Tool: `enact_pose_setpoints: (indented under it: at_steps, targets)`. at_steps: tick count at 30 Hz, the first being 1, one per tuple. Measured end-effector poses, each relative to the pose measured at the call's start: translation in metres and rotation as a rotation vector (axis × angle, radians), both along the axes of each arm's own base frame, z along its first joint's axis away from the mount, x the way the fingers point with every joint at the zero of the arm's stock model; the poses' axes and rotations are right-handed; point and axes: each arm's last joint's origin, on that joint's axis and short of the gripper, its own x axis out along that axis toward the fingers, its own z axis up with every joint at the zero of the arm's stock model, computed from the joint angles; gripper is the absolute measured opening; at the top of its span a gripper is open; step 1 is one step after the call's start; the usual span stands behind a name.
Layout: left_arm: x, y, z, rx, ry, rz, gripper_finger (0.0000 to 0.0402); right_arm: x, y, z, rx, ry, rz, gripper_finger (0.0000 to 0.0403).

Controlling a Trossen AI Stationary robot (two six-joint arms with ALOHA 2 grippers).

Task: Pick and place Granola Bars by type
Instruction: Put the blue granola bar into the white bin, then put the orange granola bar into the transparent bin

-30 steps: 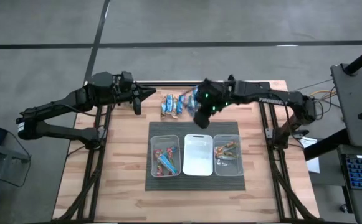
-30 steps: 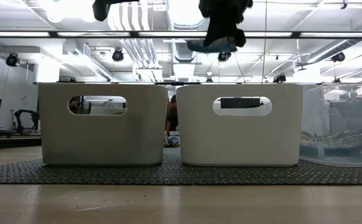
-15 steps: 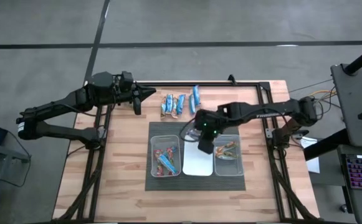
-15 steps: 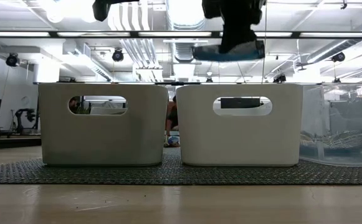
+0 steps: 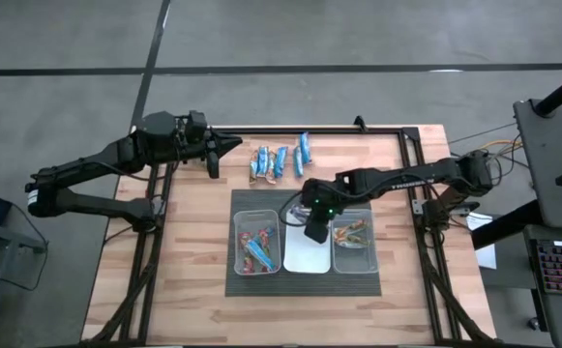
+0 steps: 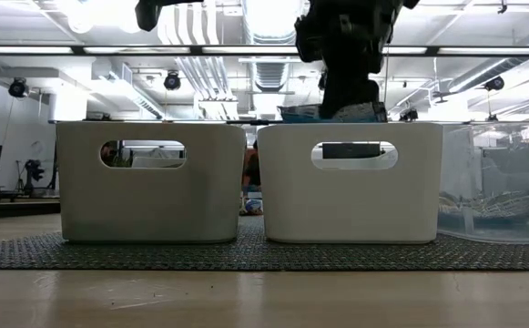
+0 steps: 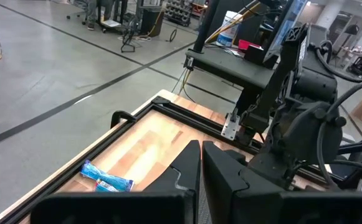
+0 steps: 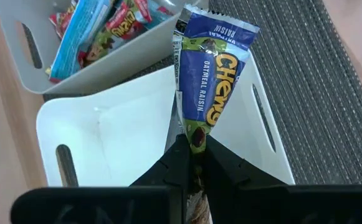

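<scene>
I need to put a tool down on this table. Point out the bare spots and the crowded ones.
Free: the bare wood of the table left of the dark mat, and the strip right of the mat.

Crowded: the far edge, where loose granola bars lie, and the mat, filled by three bins. The right gripper holds a blue bar above the empty middle bin.

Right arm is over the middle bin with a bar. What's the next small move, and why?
Probably open the right gripper to release the blue oatmeal raisin bar. It is shut on the bar's middle, hanging over the empty white middle bin, at rim height in the low view. The left gripper waits, shut, at the table's far-left edge.
</scene>
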Motion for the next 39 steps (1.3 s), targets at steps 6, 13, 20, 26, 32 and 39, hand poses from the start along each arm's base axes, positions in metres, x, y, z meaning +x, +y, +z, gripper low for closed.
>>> enact_pose_setpoints:
  at_steps: [6,13,20,26,32,39]
  targets:
    - [0.0,0.0,0.0,0.004,0.002,-0.001,0.0,-0.0013,0.0,-0.0036,0.0,0.009,0.0,0.0028]
    - [0.0,0.0,0.0,0.004,0.002,-0.001,0.0,-0.0005,0.0,-0.0036,-0.001,-0.002,0.005,0.0027]
    - [0.0,0.0,0.0,0.004,0.001,-0.001,0.0,-0.0003,0.0003,-0.004,0.009,-0.006,0.014,0.0039]
    - [0.0,0.0,0.0,0.004,0.001,-0.001,0.0,-0.0014,-0.0003,-0.0068,0.011,0.003,0.016,0.0083]
    - [0.0,0.0,0.0,0.005,0.002,-0.001,0.0,-0.0011,-0.0003,-0.0065,0.011,0.0,0.016,0.0119]
    - [-0.0002,0.0004,-0.0001,-0.003,0.0,0.017,0.0001,0.0021,-0.0002,0.0022,0.01,-0.029,0.015,0.0141]
